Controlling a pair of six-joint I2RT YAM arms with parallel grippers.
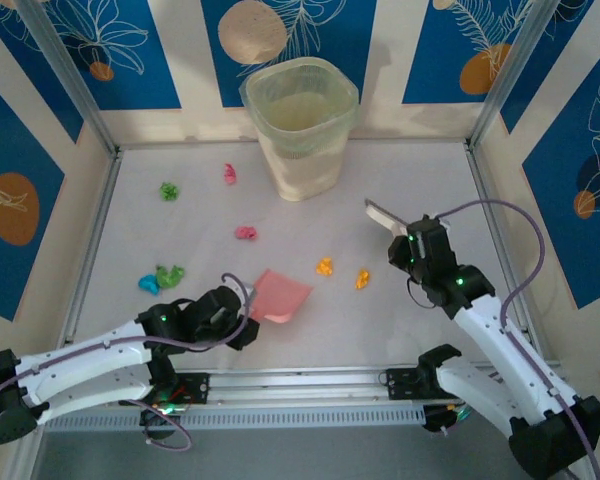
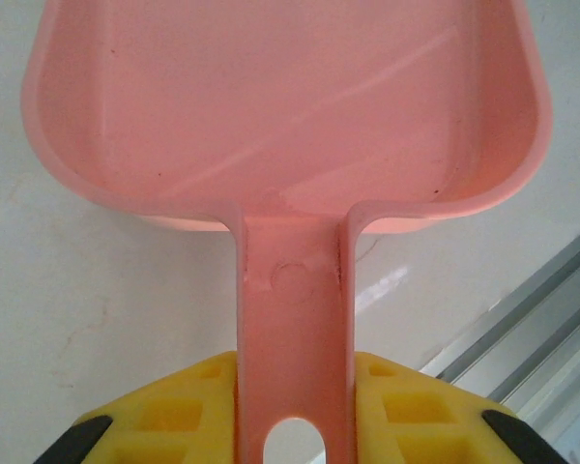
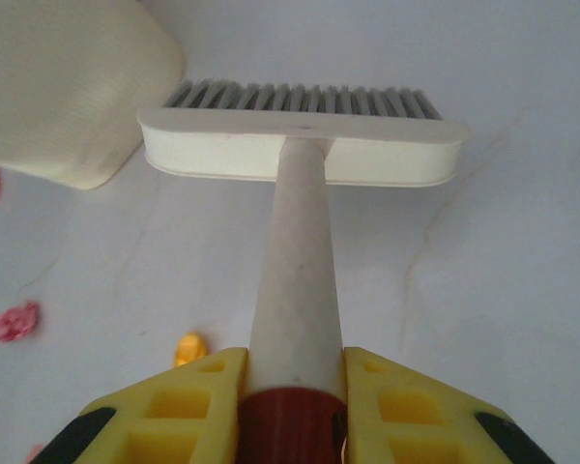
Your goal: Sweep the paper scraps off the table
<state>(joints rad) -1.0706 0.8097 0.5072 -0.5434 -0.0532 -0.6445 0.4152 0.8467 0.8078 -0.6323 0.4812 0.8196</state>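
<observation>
White matte table, aluminium-railed, with blue-and-cream patterned walls. The left gripper is clamped on the dustpan handle and the right gripper on the brush handle. The scraps lie between and beyond both.

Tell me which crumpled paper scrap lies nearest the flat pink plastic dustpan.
The orange paper wad just off the dustpan's right corner; the other orange one lies farther right, the rest farther still.

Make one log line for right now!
left end effector: holds dustpan | right end effector: holds brush | paper scraps: on table
</observation>
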